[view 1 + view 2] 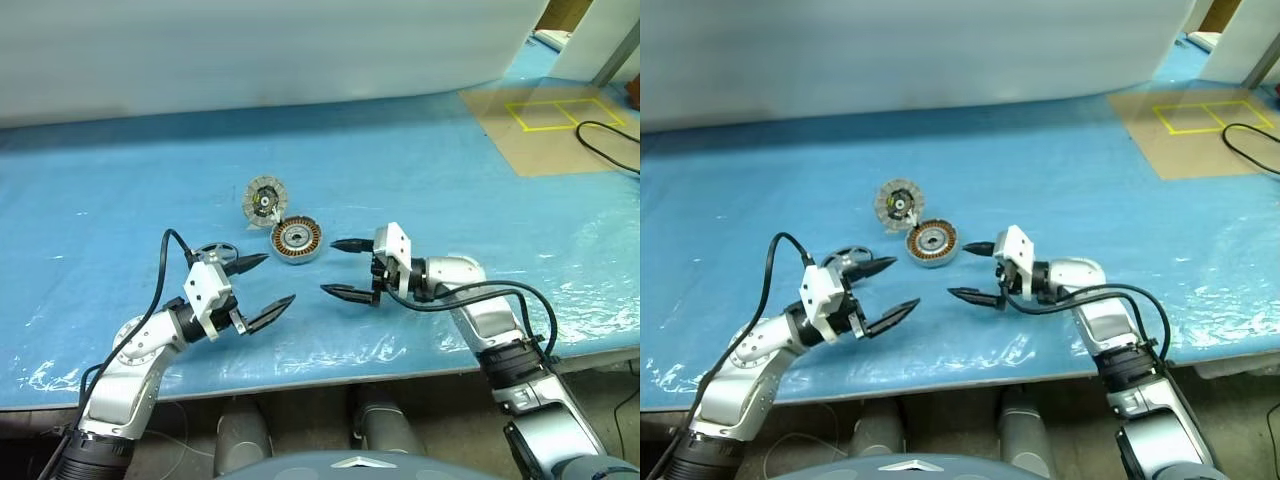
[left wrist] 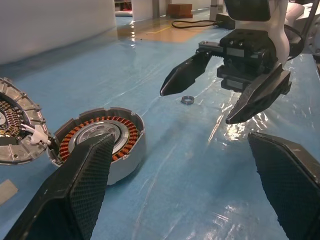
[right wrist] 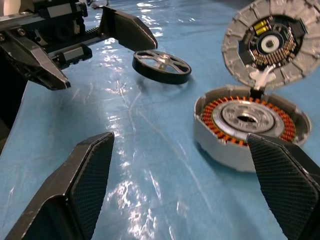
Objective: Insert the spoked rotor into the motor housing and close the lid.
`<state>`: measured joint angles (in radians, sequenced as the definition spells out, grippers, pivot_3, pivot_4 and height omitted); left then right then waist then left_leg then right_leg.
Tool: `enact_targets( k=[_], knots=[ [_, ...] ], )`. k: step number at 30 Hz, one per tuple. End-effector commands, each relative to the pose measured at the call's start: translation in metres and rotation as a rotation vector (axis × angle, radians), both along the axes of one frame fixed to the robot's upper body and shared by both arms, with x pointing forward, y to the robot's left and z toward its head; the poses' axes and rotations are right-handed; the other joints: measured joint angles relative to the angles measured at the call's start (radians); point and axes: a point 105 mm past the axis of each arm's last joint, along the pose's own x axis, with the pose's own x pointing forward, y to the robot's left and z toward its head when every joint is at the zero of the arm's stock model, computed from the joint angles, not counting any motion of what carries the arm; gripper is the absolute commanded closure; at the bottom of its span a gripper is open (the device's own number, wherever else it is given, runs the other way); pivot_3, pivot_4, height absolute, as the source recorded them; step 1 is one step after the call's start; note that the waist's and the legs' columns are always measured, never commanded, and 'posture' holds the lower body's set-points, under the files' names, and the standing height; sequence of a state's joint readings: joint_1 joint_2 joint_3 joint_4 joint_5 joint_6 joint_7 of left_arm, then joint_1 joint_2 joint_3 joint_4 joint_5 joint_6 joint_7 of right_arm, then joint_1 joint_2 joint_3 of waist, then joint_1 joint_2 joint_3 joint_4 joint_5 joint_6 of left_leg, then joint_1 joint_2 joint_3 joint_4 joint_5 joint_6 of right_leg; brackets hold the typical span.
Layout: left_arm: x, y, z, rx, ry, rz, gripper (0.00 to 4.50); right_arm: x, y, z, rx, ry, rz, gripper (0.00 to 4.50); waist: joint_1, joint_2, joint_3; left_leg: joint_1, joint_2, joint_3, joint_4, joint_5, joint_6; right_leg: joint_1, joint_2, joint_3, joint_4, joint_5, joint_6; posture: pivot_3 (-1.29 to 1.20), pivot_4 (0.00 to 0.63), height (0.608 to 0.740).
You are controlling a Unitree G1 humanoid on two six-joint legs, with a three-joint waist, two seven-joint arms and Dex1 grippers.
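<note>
The spoked rotor, a dark flat wheel with thin spokes and a shiny hub, lies face up on the blue plastic-covered worktop, just behind the left pincer, whose fingers are spread and hold nothing. To its right sits the motor housing, a short silver ring of copper windings, opening upward. The ribbed lid stands tilted open at its far edge. The right pincer, released and empty, hovers just right of the housing, pointing left.

Black two-fingered left gripper and black two-fingered right gripper: both spread wide, empty, level, tips facing each other, close together.
</note>
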<state>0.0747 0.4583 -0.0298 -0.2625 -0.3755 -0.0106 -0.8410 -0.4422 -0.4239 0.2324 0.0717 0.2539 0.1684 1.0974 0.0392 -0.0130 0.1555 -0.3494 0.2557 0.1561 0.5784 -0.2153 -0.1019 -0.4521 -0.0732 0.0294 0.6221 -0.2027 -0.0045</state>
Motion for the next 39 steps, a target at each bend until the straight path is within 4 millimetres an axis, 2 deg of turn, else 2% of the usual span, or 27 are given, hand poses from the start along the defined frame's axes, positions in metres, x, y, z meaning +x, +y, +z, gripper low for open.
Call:
enact_targets(
  k=[1, 4, 7, 14, 20, 29, 39],
  knots=[
    [-0.003, 0.0, 0.009, -0.014, -0.043, 0.009, 0.0, 0.009, 0.013, 0.02, -0.016, -0.069, 0.052, 0.03, 0.0, 0.0, 0.0, 0.0, 0.0, 0.0, 0.0, 0.0, 0.0, 0.0, 0.0, 0.0, 0.0, 0.0, 0.0, 0.0, 0.15, 0.74],
    [-0.005, 0.001, 0.006, -0.015, -0.039, 0.017, 0.0, 0.017, 0.022, 0.024, -0.102, -0.119, 0.101, 0.03, 0.0, 0.0, 0.0, 0.0, 0.0, 0.0, 0.0, 0.0, 0.0, 0.0, 0.0, 0.0, 0.0, 0.0, 0.0, 0.0, 0.15, 0.74],
    [-0.006, 0.002, 0.002, -0.016, -0.033, 0.025, 0.0, 0.037, 0.03, 0.019, -0.285, -0.147, 0.076, 0.03, -0.001, 0.0, 0.0, 0.0, 0.0, 0.0, 0.001, 0.0, 0.0, 0.0, 0.0, 0.0, 0.0, 0.0, 0.0, 0.0, 0.15, 0.74],
    [-0.008, 0.004, -0.005, -0.017, -0.025, 0.036, 0.0, 0.057, 0.042, 0.017, -0.512, -0.147, 0.122, 0.03, -0.001, 0.0, 0.0, 0.0, 0.0, 0.0, 0.002, 0.001, 0.0, -0.001, 0.0, -0.001, 0.001, 0.0, 0.0, 0.0, 0.15, 0.74],
    [-0.008, 0.006, -0.011, -0.017, -0.021, 0.044, 0.0, 0.06, 0.043, 0.02, -0.633, -0.16, 0.202, 0.03, 0.001, 0.0, 0.0, 0.0, 0.001, 0.0, 0.002, 0.002, 0.002, -0.002, 0.0, -0.001, 0.001, 0.0, 0.0, 0.0, 0.15, 0.74],
    [-0.008, 0.009, -0.018, -0.018, -0.021, 0.055, 0.0, 0.063, 0.058, 0.021, -0.713, -0.213, 0.263, 0.03, 0.001, 0.0, 0.0, 0.0, 0.002, 0.0, 0.003, 0.001, 0.003, -0.002, 0.0, -0.001, 0.002, 0.0, -0.001, 0.0, 0.15, 0.74],
    [-0.009, 0.011, -0.02, -0.015, -0.024, 0.068, 0.0, 0.058, 0.061, 0.003, -0.779, -0.196, 0.301, 0.03, 0.001, 0.0, 0.0, 0.0, 0.002, 0.0, 0.003, 0.0, 0.006, -0.003, 0.0, -0.002, 0.002, 0.0, -0.001, 0.0, 0.15, 0.74]
  ],
)
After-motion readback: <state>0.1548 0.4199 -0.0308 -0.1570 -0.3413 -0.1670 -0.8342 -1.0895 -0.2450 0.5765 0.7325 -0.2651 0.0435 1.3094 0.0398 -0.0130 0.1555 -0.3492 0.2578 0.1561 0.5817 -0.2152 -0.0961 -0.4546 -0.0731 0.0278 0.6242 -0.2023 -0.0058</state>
